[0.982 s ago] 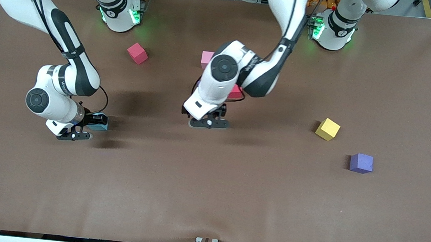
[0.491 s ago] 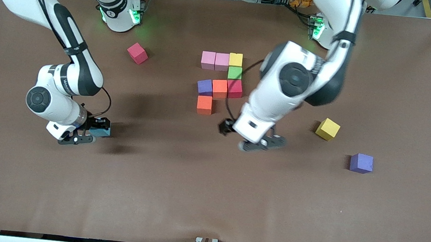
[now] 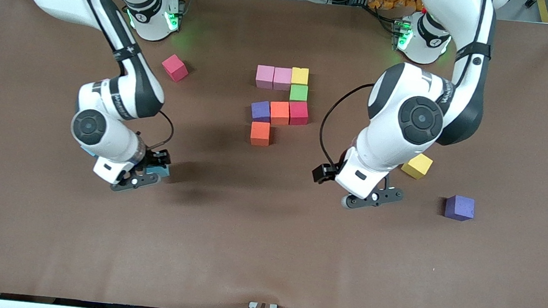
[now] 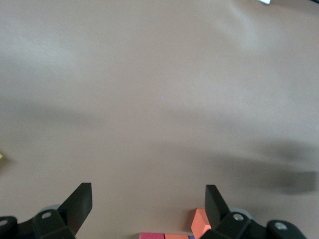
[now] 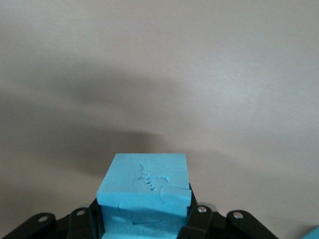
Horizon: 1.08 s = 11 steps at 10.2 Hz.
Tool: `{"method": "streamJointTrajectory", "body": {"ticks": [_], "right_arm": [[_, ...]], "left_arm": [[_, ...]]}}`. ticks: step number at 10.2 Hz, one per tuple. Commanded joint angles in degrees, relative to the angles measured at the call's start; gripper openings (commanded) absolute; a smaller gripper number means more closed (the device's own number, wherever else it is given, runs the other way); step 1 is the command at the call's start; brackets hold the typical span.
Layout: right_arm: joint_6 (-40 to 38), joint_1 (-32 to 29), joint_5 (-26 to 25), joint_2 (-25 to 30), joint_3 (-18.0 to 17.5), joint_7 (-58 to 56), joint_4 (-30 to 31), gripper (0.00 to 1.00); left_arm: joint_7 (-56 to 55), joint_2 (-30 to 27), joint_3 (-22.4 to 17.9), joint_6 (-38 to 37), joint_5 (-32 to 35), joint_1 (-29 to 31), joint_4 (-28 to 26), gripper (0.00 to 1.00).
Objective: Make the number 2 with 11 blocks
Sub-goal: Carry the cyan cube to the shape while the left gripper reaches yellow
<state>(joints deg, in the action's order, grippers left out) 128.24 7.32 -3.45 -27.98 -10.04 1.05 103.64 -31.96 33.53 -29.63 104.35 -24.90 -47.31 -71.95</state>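
The right hand (image 3: 143, 176) grips a teal-blue foam cube (image 5: 144, 191) above the brown bench (image 3: 264, 253). The left hand (image 4: 148, 206), fingers wide and empty, hangs above the bench near a yellow foam cube (image 3: 417, 166).

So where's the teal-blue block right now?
The teal-blue block is held in the right gripper, over bare table toward the right arm's end.

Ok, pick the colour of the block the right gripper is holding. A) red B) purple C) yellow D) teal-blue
D: the right wrist view shows the right gripper shut on a teal-blue block, while the yellow block, purple block and red block sit loose on the table.
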Motion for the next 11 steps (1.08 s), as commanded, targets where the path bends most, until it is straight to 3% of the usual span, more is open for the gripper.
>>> {"method": "streamJointTrajectory", "body": {"ticks": [1, 6, 11], "right_arm": [[-0.54, 4.26, 0.19, -4.26, 0.20, 4.56, -5.36, 0.00], [-0.45, 14.02, 0.20, -11.99, 0.20, 21.86, -14.86, 0.00], [-0.45, 20.45, 1.76, -16.40, 0.11, 35.07, -20.14, 0.00]], "left_arm": [[4.78, -2.94, 0.27, -4.48, 1.52, 3.52, -1.61, 1.00], [9.81, -4.18, 0.36, -10.65, 8.27, 10.39, -2.14, 1.00], [14.98, -4.09, 0.27, -11.10, 8.55, 14.60, -2.76, 1.00]]}}
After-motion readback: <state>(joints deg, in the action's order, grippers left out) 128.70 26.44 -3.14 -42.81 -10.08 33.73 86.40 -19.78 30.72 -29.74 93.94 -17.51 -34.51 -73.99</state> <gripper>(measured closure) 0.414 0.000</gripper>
